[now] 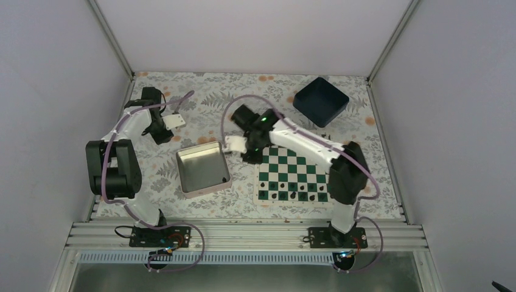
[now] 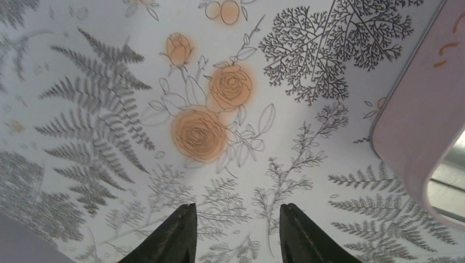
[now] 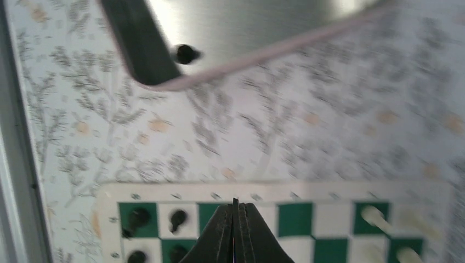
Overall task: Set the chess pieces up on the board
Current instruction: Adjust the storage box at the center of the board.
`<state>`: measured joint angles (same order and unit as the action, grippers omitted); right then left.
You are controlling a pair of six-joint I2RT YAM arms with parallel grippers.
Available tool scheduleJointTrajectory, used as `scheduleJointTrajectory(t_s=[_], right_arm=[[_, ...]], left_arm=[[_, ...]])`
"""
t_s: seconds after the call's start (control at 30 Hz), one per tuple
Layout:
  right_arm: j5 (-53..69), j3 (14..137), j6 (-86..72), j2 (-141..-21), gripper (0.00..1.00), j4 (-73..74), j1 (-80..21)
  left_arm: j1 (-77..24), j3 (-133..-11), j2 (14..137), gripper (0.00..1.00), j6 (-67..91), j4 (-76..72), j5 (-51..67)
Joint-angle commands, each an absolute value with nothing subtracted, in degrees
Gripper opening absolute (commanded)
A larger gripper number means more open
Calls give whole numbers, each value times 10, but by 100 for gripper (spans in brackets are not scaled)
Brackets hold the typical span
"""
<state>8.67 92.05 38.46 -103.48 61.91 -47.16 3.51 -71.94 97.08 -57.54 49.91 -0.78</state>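
Closest to the lens in the right wrist view, the right claw has its two fingers pressed flat together, with nothing visible between them. It hangs over the edge of the board, a green and white checked square with a thin white border. In that view several black chess pieces stand on the squares at one end of the board. Blurred white pieces stand at the other end. Past the border lies the flowered tabletop, then the silver tin. A lone black piece sits inside the tin, just beside its wall at a corner.

From overhead, the board lies on the right half of the tabletop, near the right arm's base. The black chess pieces stand in its two nearest rows. The tin lies just left of the board and apart from it. The right claw hangs between the two, by the board's far left corner. A dark blue bin sits close behind the board, at the back right.

Over the far left of the tabletop, beyond the tin, hovers the left claw. In its wrist view the dark fingers stand apart, with only the cloth's roses and ferns between them. The tin's pinkish rim shows at the right edge.
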Motion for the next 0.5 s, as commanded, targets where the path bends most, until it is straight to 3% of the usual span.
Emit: scheduleJointTrajectory(t_s=[0.0, 0.13, 0.47], right_arm=[[109, 936, 373, -1092, 4, 657, -541], [127, 934, 378, -1128, 4, 663, -591], [146, 954, 375, -1191, 4, 631, -639]], left_arm=[[36, -702, 953, 26, -580, 520, 13], [36, -684, 949, 3, -585, 523, 22], [36, -672, 972, 2, -586, 507, 39]])
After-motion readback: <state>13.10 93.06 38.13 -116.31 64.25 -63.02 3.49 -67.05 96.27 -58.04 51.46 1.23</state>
